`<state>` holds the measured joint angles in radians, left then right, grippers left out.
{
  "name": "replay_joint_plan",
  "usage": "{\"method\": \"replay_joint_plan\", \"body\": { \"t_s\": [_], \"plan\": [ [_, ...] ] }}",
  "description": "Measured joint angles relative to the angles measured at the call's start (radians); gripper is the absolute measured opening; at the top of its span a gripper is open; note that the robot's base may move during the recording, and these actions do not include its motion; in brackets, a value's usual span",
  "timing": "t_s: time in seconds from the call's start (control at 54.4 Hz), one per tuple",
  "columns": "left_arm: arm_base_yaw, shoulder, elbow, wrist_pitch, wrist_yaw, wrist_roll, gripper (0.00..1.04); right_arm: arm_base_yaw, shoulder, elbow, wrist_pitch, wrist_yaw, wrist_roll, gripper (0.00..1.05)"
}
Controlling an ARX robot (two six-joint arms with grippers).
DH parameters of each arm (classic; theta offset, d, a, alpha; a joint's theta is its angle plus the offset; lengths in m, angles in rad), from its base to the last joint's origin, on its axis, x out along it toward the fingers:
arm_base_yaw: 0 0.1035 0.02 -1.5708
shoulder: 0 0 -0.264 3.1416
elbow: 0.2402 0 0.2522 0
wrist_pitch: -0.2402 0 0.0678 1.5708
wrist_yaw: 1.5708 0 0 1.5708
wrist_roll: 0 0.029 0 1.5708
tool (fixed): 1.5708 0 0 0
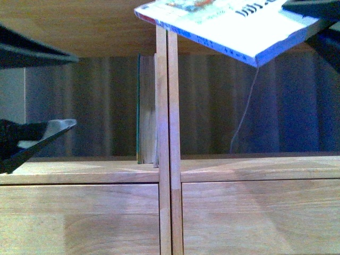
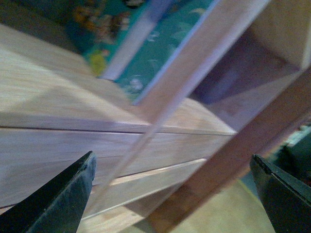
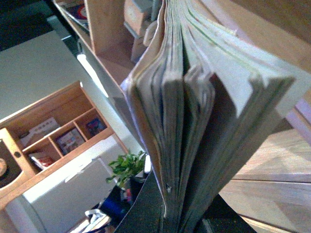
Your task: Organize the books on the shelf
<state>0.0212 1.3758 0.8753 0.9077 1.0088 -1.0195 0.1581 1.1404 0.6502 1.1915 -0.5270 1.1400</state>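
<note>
Inventory, front view. White book [image 1: 234,26]: upper right of the frame, tilted, its near corner dipping toward centre. It is held at its right end by my right claw [image 1: 314,24], which is clenched on it. The right wrist view shows its page edges fanned.

Teal book [image 1: 139,111]: upright in the left compartment of the shelf [image 1: 79,212], just beside the central divider [image 1: 169,133]. I see its illustrated cover in the left wrist view.

Left claw [image 1: 74,90]: left edge of the frame, jaws spread wide, grasping nothing, level with the left compartment.

Drawer fronts [image 1: 255,218]: two, along the bottom.
</note>
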Motion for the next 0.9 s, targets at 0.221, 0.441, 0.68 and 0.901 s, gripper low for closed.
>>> {"method": "replay_joint_plan", "body": {
  "t_s": [0.221,0.441,0.68,0.901],
  "plan": [
    [-0.142,-0.028,-0.027,0.123,-0.047,-0.076,0.97,0.071,0.068,0.043,0.002,0.046,-0.012,0.07],
    [-0.218,-0.027,-0.027,0.108,-0.101,-0.079,0.97,0.222,0.077,0.066,-0.010,0.079,-0.063,0.07],
    [-0.250,-0.037,-0.022,0.134,-0.108,-0.081,0.97,0.341,0.084,0.066,-0.034,0.108,-0.120,0.07],
    [-0.251,-0.045,-0.005,0.111,-0.121,-0.050,0.97,0.377,0.071,0.054,-0.034,0.130,-0.123,0.07]
  ]
}}
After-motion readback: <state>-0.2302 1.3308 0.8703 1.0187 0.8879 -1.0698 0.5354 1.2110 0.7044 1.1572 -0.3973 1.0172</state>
